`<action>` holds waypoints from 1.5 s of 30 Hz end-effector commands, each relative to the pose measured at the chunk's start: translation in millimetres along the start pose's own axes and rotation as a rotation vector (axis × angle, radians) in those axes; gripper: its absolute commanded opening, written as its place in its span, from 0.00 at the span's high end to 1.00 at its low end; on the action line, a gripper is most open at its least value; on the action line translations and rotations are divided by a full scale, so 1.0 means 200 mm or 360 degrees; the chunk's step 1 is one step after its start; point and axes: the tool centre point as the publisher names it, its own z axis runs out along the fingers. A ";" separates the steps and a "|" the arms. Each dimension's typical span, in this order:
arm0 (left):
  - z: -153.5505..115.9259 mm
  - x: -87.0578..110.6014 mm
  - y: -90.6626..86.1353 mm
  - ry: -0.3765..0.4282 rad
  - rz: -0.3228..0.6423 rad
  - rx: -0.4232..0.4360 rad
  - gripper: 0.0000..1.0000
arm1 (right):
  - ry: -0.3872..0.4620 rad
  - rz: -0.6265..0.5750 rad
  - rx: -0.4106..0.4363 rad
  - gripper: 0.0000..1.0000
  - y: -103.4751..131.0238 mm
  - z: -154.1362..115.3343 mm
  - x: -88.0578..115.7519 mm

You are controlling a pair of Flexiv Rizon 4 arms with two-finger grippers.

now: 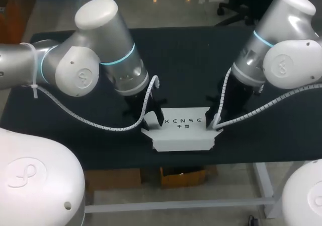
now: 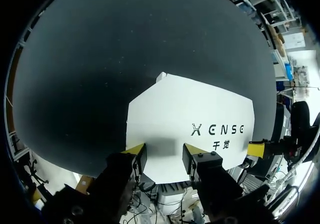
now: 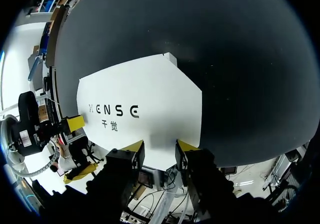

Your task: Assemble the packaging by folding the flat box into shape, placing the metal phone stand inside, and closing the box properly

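Flanking left hand [image 2: 163,154]: fingers parted, gripping nothing, at the left end of the box [image 1: 181,134].
Box: lower middle, folded into shape, lid over the top; flaps still to tuck, I judge.
Right hand [image 3: 155,151]: parted, empty, at the right end.
Remaining: phone stand unseen; closing.

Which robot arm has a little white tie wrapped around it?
The left arm, coming in from the head view's left; a white cable tie rings it. The right arm shows none.
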 end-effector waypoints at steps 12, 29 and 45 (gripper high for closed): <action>0.02 -0.01 0.00 0.0016 0.0006 0.0015 0.52 | 0.0035 0.0007 -0.0062 0.63 -0.03 0.00 -0.03; 0.05 0.01 0.00 0.0026 0.0052 -0.0008 0.52 | 0.0036 -0.0054 -0.0161 0.59 0.01 0.03 -0.04; 0.06 0.01 0.00 0.0051 0.0067 -0.0011 0.53 | 0.0051 -0.0062 -0.0183 0.58 0.03 0.04 -0.04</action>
